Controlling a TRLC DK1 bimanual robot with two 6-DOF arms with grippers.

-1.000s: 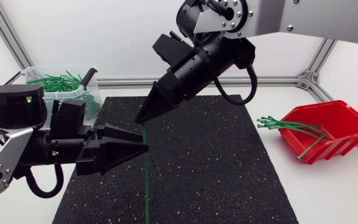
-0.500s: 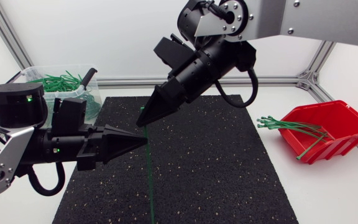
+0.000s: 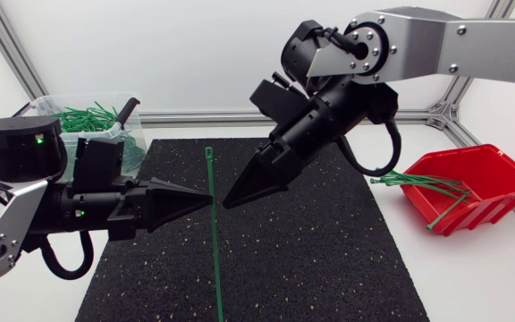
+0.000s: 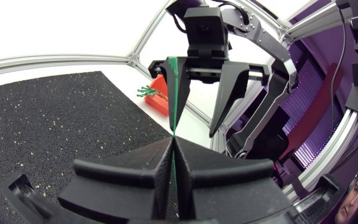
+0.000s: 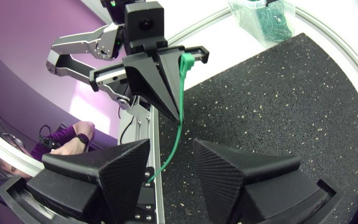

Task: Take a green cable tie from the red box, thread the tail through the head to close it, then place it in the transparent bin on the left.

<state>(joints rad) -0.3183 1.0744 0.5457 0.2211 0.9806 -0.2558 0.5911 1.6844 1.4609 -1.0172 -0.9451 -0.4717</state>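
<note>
Threading step I reckon: left gripper (image 3: 206, 199) clamped on the green cable tie (image 3: 215, 255), right gripper (image 3: 232, 200) released just beside the tie. Next it probably grabs the tail.

Bright, even light pours down from above in the head view. The white bench (image 3: 472, 277) comes close to washing out, while the mat (image 3: 311, 250) sits flat and black with its specks sharp. Shadows are soft, with no hard edges anywhere. There's a sheen along the silver link of the right arm (image 3: 436, 40). In the left wrist view a heavy fisheye bend bows the frame rails. The left tool (image 4: 173, 138) is a dark mass with little surface detail, and the tie (image 4: 173, 93) reads crisp. The right wrist view shows the same bowing, and the right tool (image 5: 169, 149) looms large and murky.
</note>
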